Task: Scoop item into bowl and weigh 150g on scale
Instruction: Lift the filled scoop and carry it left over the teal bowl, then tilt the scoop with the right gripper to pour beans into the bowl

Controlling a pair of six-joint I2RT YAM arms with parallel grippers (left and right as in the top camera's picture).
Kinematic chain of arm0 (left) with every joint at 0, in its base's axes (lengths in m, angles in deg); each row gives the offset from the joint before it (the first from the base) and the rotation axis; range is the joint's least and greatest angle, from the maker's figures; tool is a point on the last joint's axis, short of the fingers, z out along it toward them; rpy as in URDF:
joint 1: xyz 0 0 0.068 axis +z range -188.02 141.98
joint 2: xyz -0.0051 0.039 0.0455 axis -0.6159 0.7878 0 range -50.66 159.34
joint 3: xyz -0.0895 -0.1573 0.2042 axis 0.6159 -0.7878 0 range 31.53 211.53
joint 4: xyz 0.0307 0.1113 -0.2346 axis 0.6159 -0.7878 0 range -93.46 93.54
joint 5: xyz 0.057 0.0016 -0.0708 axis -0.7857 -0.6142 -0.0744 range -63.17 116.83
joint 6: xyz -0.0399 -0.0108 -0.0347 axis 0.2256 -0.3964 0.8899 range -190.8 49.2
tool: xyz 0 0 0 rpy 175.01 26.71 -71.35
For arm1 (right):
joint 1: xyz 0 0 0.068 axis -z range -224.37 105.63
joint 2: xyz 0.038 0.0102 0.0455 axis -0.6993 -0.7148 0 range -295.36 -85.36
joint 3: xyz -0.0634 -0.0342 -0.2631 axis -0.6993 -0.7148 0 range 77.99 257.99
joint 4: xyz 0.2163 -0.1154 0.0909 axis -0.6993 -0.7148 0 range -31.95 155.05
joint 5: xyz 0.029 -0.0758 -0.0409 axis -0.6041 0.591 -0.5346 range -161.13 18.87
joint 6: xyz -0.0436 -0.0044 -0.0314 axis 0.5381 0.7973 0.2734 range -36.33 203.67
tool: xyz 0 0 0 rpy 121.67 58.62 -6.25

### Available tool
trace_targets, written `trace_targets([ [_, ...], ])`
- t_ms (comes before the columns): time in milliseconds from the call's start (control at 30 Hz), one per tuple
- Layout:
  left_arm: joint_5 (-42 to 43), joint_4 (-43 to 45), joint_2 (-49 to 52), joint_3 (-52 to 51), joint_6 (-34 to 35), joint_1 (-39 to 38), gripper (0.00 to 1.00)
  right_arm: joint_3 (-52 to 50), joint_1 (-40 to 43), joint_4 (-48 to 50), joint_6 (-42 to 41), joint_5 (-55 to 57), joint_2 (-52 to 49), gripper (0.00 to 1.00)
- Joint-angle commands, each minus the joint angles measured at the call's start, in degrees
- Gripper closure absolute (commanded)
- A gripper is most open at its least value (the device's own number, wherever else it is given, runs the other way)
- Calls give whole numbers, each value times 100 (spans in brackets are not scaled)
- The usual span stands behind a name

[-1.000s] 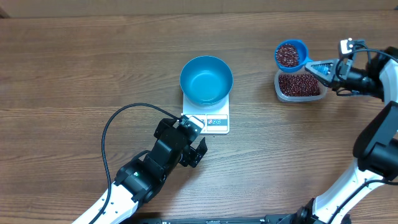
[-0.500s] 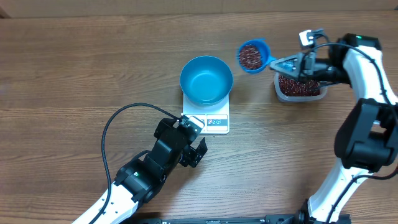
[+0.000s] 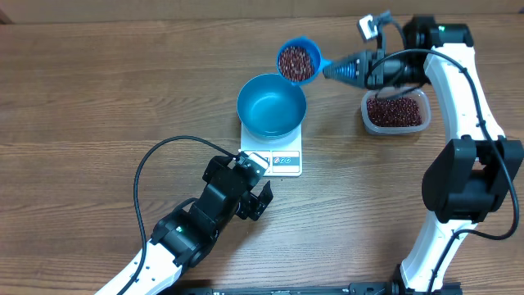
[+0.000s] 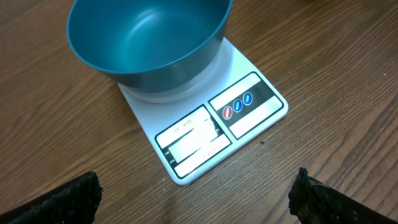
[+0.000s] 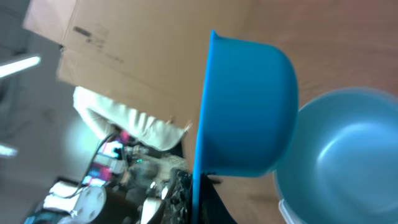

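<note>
The teal-blue bowl [image 3: 272, 105] stands empty on the white scale [image 3: 282, 161]. My right gripper [image 3: 354, 66] is shut on the handle of a small blue scoop [image 3: 296, 61]. The scoop is full of red-brown beans [image 3: 295, 59] and hangs just beyond the bowl's far right rim. In the right wrist view I see the scoop's underside [image 5: 249, 106] beside the bowl [image 5: 348, 155]. My left gripper [image 3: 258, 182] hovers open above the table in front of the scale. Its wrist view shows the bowl [image 4: 146, 37], the scale's display and buttons [image 4: 217, 124], and its gripper [image 4: 196, 202] holding nothing.
A clear plastic tub [image 3: 396, 111] holding more beans [image 3: 396, 108] stands to the right of the bowl, under my right arm. The left arm's black cable [image 3: 151, 164] loops over the table at the front left.
My right arm has carried the filled scoop leftward, from beside the tub to the bowl's far right rim. The left arm has stayed still.
</note>
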State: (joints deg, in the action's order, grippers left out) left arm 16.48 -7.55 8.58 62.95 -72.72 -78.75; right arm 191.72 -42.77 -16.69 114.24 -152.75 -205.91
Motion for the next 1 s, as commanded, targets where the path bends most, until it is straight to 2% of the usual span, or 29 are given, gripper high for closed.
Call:
trace_targets([
  [0,-57,13,-44,-31,-66,31,0,540,-149,625,-2079,789,0,96],
  [67,-57,13,-44,-31,-68,31,0,837,-337,929,-2833,1681,0,96],
  [100,-57,13,-44,-31,-68,31,1,929,-407,940,-2896,1858,0,96],
  [433,-57,13,-44,-31,-68,31,0,1054,-938,870,-2981,2020,0,96],
  [967,-57,13,-44,-31,-68,31,0,1054,-1196,-35,-3014,3818,0,96],
])
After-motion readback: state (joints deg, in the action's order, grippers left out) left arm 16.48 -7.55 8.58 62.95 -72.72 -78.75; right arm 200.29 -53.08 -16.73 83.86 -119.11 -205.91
